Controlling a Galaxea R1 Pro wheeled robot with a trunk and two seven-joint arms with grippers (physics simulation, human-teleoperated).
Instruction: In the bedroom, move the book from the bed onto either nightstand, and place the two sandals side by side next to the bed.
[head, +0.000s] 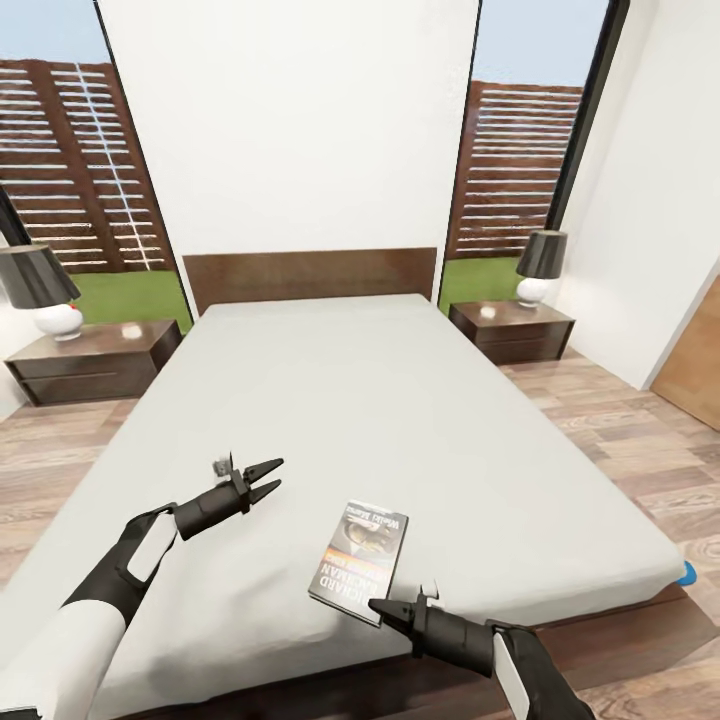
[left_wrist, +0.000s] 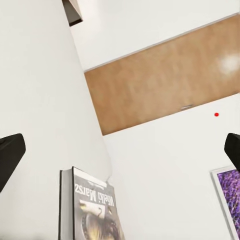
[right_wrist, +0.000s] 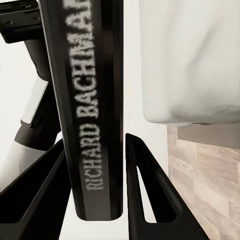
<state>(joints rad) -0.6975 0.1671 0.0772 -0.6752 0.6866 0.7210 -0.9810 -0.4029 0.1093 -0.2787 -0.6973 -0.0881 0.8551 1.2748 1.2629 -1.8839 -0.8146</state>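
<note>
The book (head: 362, 560) is tilted up over the pale mattress of the bed (head: 330, 400), close to its near edge. My right gripper (head: 380, 608) is at the book's near corner. In the right wrist view the book's spine (right_wrist: 95, 125) stands between the two fingers (right_wrist: 142, 185), which are closed in on it. My left gripper (head: 268, 478) hovers open over the mattress, left of the book and apart from it. The book's cover (left_wrist: 92, 212) shows ahead of its fingers. A bright blue sandal tip (head: 688, 573) peeks out past the bed's near right corner.
A nightstand (head: 95, 362) with a lamp (head: 40, 290) stands left of the headboard, and another nightstand (head: 512, 332) with a lamp (head: 540, 265) stands right of it. Wood-plank floor (head: 620, 440) runs along both sides. A wooden door (head: 697, 360) is at the far right.
</note>
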